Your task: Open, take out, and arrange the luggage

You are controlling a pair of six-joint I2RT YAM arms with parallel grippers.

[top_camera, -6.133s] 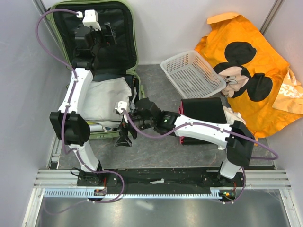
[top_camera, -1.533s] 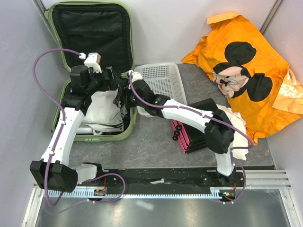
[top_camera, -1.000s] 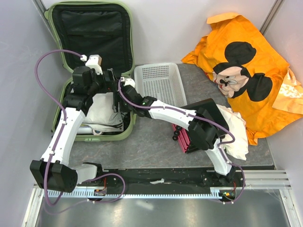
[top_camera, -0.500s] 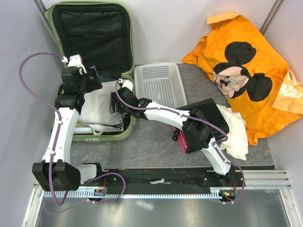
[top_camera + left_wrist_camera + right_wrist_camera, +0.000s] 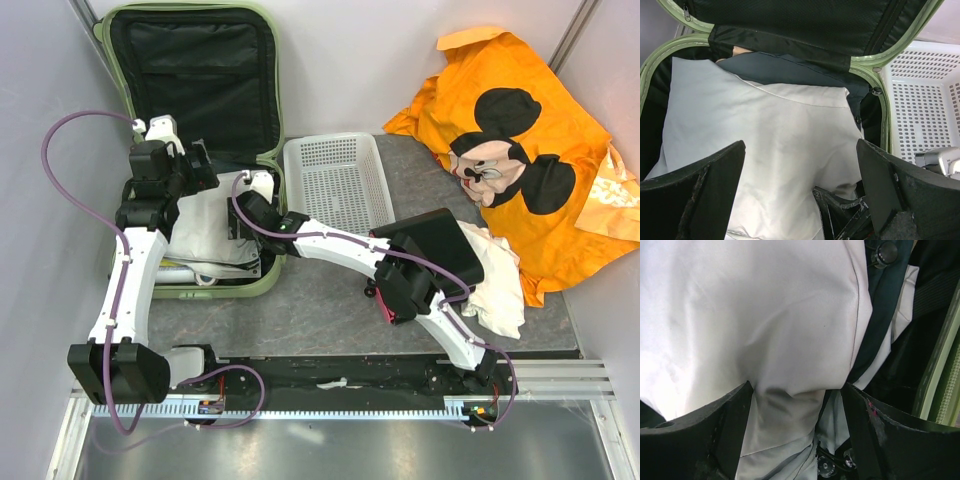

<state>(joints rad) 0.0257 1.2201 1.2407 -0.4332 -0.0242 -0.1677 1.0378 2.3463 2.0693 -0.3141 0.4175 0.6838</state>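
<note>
The pale green luggage [image 5: 222,291] lies open at the far left, its black-lined lid [image 5: 190,70] upright against the wall. A white folded cloth [image 5: 215,228] lies on top inside, over dark cloth. My left gripper [image 5: 198,166] hovers open above the back of the cloth [image 5: 765,140], holding nothing. My right gripper [image 5: 238,216] reaches into the case from the right, jaws open, with a fold of the white cloth [image 5: 770,340] between the fingers [image 5: 700,435]. Its fingertips show in the left wrist view [image 5: 840,212]. The green rim shows in both wrist views [image 5: 880,65] [image 5: 935,375].
A white mesh basket [image 5: 340,180] stands right beside the case. A black box with pink drawers [image 5: 430,250] sits at centre right, under my right arm. An orange Mickey Mouse cloth [image 5: 510,130] and a white cloth [image 5: 500,285] lie at the right. Walls close in on three sides.
My right gripper has pushed down into the case onto the white cloth. My left gripper came down from the lid and shifted left. The basket now stands against the case.
</note>
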